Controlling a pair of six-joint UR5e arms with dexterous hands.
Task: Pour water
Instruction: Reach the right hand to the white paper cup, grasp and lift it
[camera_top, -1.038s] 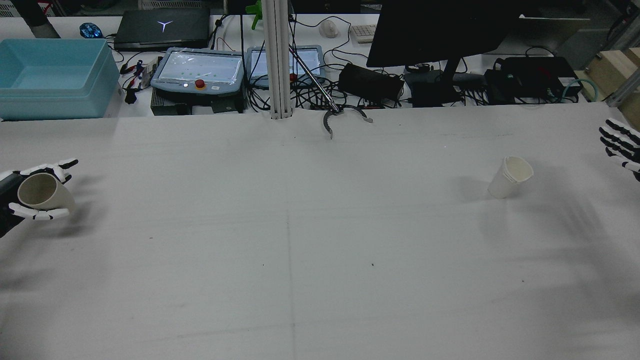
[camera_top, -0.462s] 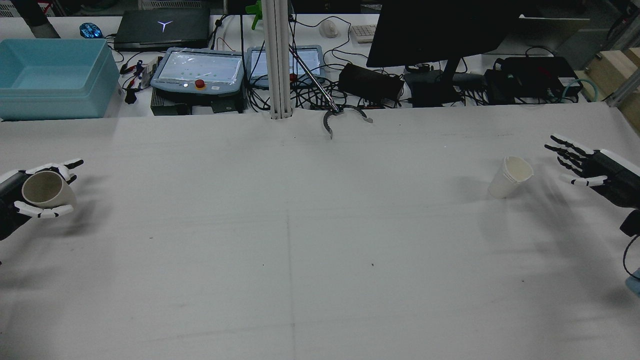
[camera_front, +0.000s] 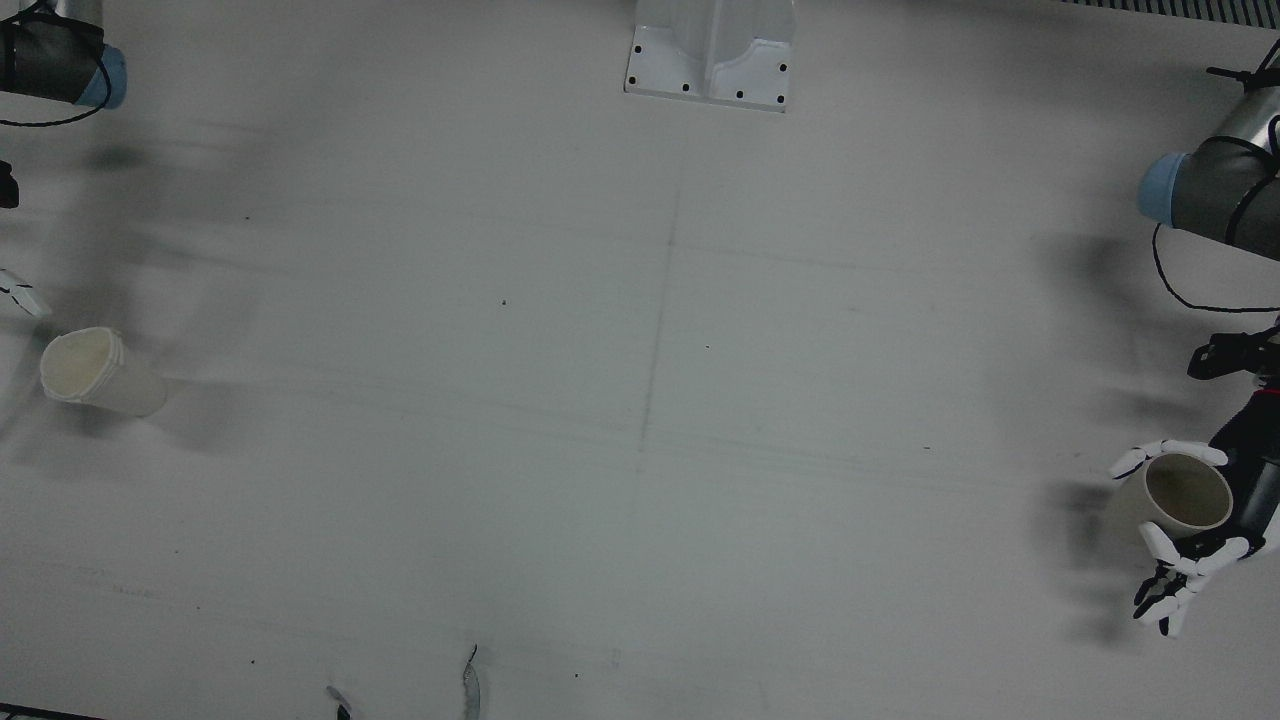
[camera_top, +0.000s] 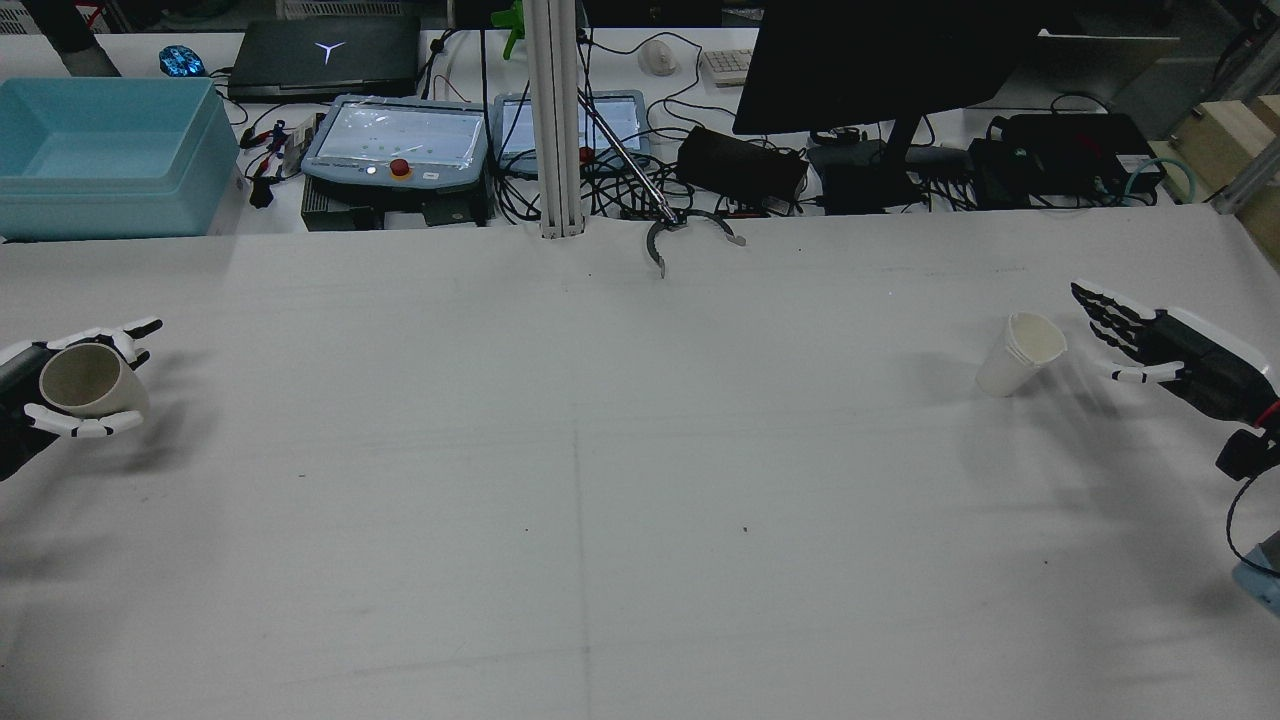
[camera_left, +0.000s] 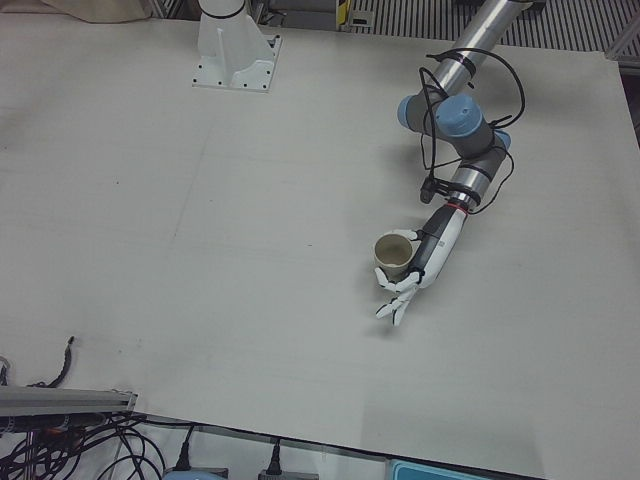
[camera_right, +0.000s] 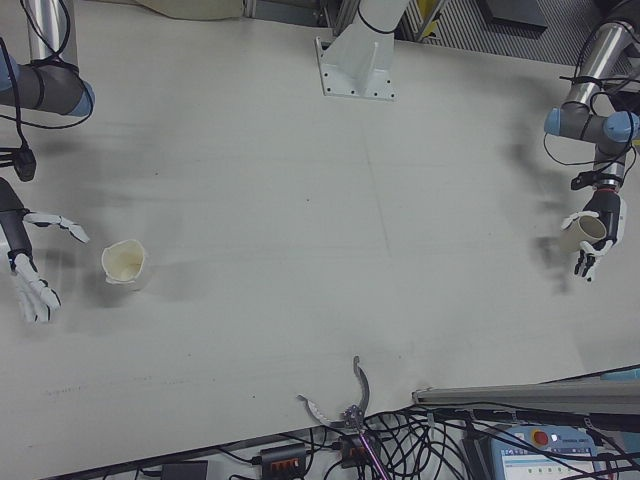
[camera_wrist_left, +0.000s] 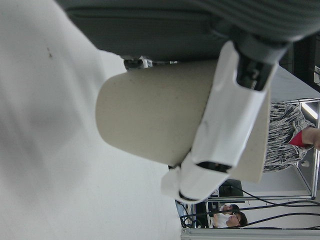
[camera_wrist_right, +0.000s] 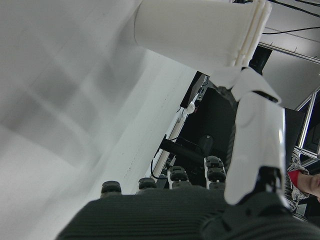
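Observation:
My left hand (camera_top: 20, 400) is shut on a beige cup (camera_top: 88, 382) at the table's far left in the rear view. The cup is upright, its mouth up. The same beige cup (camera_front: 1175, 497) and left hand (camera_front: 1235, 500) show at the front view's right edge, and the cup fills the left hand view (camera_wrist_left: 160, 120). A white paper cup (camera_top: 1020, 355) stands on the table's right side. My right hand (camera_top: 1150, 345) is open just to its right, fingers spread, not touching it. In the right hand view the white cup (camera_wrist_right: 200, 32) is just beyond a fingertip (camera_wrist_right: 255, 130).
A grey metal clamp ring (camera_top: 690, 230) lies at the table's far edge beside a white post (camera_top: 555, 120). Behind the table are a blue bin (camera_top: 110, 150), teach pendants (camera_top: 395, 145), cables and a dark monitor (camera_top: 880, 60). A white pedestal (camera_front: 710, 50) stands on the robot's side.
My right hand came in from the right edge and lowered toward the white cup. The left hand with the beige cup only shifted slightly.

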